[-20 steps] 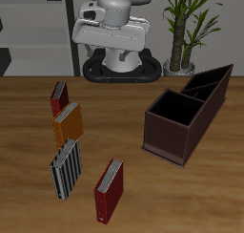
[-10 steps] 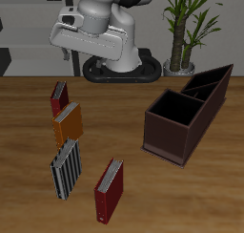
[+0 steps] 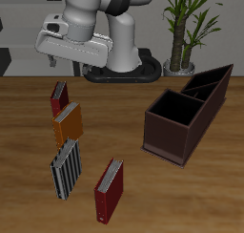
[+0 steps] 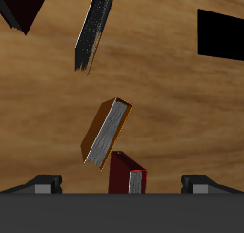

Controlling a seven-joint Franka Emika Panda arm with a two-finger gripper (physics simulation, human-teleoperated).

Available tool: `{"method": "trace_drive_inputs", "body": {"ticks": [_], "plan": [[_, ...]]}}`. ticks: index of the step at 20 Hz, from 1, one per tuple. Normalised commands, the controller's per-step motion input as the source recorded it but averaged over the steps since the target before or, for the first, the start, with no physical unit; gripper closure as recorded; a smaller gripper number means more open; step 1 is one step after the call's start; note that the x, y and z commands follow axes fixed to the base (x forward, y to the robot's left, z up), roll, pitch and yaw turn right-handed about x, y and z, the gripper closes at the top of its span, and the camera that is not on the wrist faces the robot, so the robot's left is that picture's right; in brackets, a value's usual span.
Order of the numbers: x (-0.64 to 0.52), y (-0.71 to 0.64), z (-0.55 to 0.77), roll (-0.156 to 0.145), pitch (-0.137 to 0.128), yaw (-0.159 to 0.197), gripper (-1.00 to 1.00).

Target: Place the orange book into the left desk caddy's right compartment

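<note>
Orange book point(image 3: 68, 124), black-and-white striped book point(image 3: 65, 168), dark red books point(image 3: 109, 190), maroon-brown caddy point(image 3: 187, 113).

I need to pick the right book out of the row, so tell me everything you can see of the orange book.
The orange book is a small, thin hardcover with a plain orange cover and pale page edges, the same in the wrist view. It stands upright on the wooden table, second in a row of three books, between a dark red book and the striped book. Nothing grips it.
</note>
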Motion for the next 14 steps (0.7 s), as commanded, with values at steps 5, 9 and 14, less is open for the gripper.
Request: {"method": "trace_drive_inputs", "body": {"ticks": [5, 9, 14], "plan": [[0.07, -0.09, -0.22, -0.03, 0.032, -0.033, -1.0], [0.13, 0.03, -0.18, 0.013, 0.007, -0.006, -1.0], [0.16, 0.11, -0.22, 0.029, 0.022, -0.006, -1.0]]}}
